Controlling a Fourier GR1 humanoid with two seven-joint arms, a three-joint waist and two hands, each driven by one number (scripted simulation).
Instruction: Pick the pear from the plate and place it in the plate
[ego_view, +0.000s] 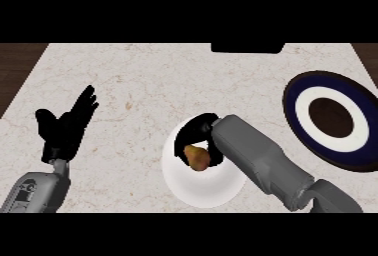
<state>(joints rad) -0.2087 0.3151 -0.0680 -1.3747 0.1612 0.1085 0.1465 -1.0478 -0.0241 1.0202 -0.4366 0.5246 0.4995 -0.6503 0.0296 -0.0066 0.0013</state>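
We see the pear (196, 157) lying on the white plate (210, 192) near the middle of the desk (162, 75), with our right hand (193, 136) bent down over it from the forearm that crosses the plate's right side. The black fingers curl around the top and left of the fruit, and we judge that they have closed on it, though the palm hides most of the contact and we cannot tell whether the pear has left the plate's surface. Our left hand (66, 127) rests at the left of the view, fingers straight and raised, holding nothing. The target, a dark blue plate with a white ring and brown centre (334, 120), sits well apart at the right edge of the desk. We expect the pear to be light and stiff but smooth-skinned and tapered, so it could slide out toward its narrow end; wrapping the fingers around the broad lower body, with the thumb opposite, looks the safest hold for the carry to the right.
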